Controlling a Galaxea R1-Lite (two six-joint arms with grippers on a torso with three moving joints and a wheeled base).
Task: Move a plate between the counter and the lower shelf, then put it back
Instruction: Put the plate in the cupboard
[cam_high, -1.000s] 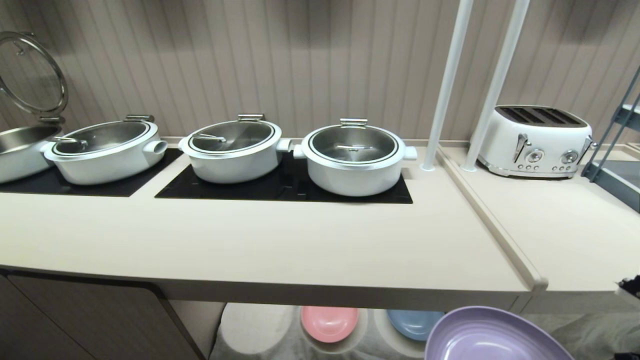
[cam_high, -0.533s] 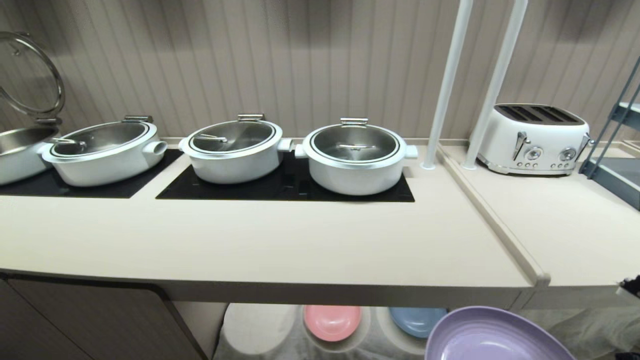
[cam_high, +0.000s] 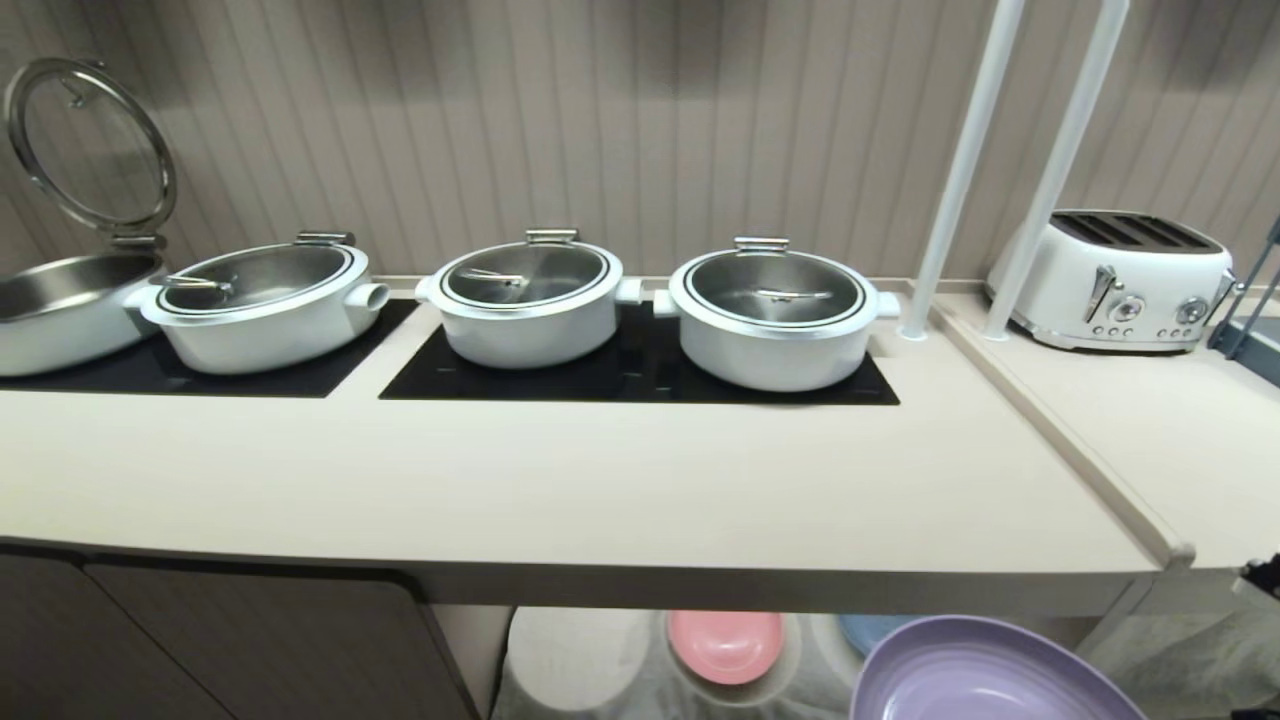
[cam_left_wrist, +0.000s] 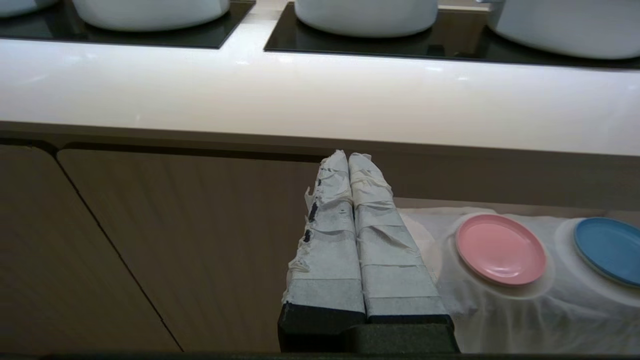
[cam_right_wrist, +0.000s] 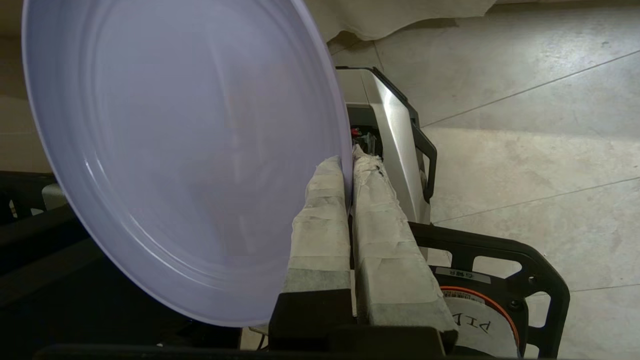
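The lilac plate (cam_high: 990, 675) hangs at the bottom right of the head view, in front of the counter (cam_high: 600, 480) and below its front edge. In the right wrist view my right gripper (cam_right_wrist: 348, 162) is shut on the rim of the plate (cam_right_wrist: 185, 150), which stands on edge above the floor. The lower shelf (cam_high: 590, 660), draped in white cloth, shows under the counter. My left gripper (cam_left_wrist: 348, 156) is shut and empty, parked in front of a cabinet door under the counter (cam_left_wrist: 300, 95), left of the lower shelf (cam_left_wrist: 525, 310).
A pink plate (cam_high: 724, 645) and a blue plate (cam_high: 875, 630) rest on the shelf's humps. Three lidded white pots (cam_high: 775, 315) stand on black cooktop panels. Two white poles (cam_high: 955, 180), a raised lip (cam_high: 1070, 450) and a toaster (cam_high: 1125, 280) are at the right.
The whole head picture has shifted to the right, so the camera has moved. The plate stays at the same spot in the picture, carried along in the right gripper.
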